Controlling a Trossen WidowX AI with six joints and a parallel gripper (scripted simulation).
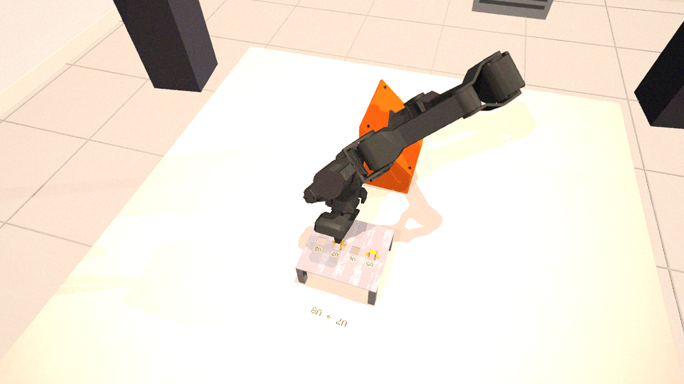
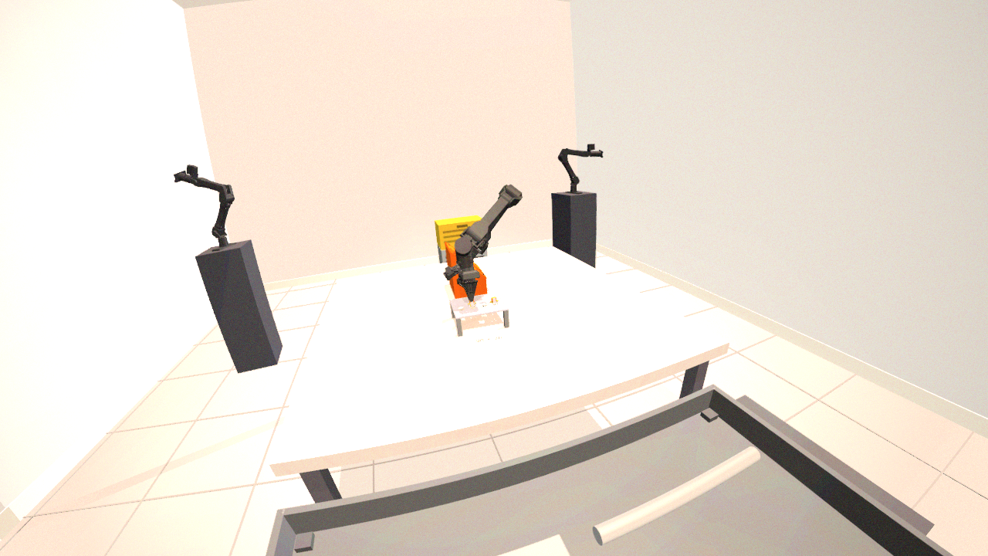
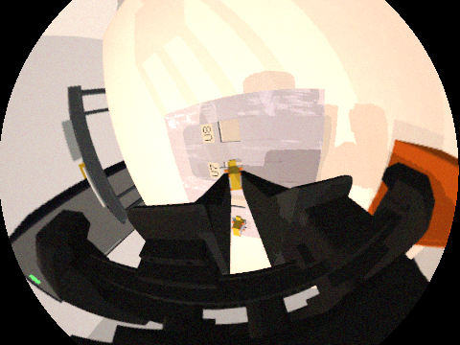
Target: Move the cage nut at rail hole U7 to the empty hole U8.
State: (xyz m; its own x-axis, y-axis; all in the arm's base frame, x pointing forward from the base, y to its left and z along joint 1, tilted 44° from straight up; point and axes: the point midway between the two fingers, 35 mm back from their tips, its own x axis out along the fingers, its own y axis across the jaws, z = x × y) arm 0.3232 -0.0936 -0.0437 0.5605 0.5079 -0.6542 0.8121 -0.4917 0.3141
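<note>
Gripper point(image 1: 339, 239) point(image 2: 472, 300) point(image 3: 235, 173) is closed on the yellow cage nut point(image 1: 338, 244) point(image 2: 472, 304) point(image 3: 234, 181), fingers pointing down at the rail plate point(image 1: 349, 275) point(image 2: 476, 310) point(image 3: 292, 125). Nut is at the U7 position — can't tell whether it's seated or slightly raised, and its underside is hidden.

Readable labels on the plate: "U8" point(image 1: 317, 249) point(image 3: 207, 133), "U7" point(image 1: 334, 254) point(image 3: 214, 170), "U6" point(image 1: 351, 259), "U5" point(image 1: 369, 264). They read upside down in the top view, sideways in the wrist view. Table marking point(image 1: 329, 317) in front of the plate shows "U7" and "U8" with a small symbol between them, also upside down from the top; too washed out to read in the exterior view.

U8 hole point(image 1: 321, 241) point(image 3: 230, 130) is open, next to U7. U6 hole point(image 1: 355, 250) is open too. Other nut point(image 1: 372, 253) point(image 2: 494, 300) point(image 3: 239, 225) is at U5, apart from the fingers.

Plate stands on dark legs on the white table point(image 1: 207, 305) point(image 2: 497, 422), near the orange mount point(image 1: 381, 103) point(image 2: 469, 286) point(image 3: 422, 192). Grey tray point(image 2: 483, 480) in the exterior foreground holds a pale rod point(image 2: 677, 494) — no lettering I can read on either.
</note>
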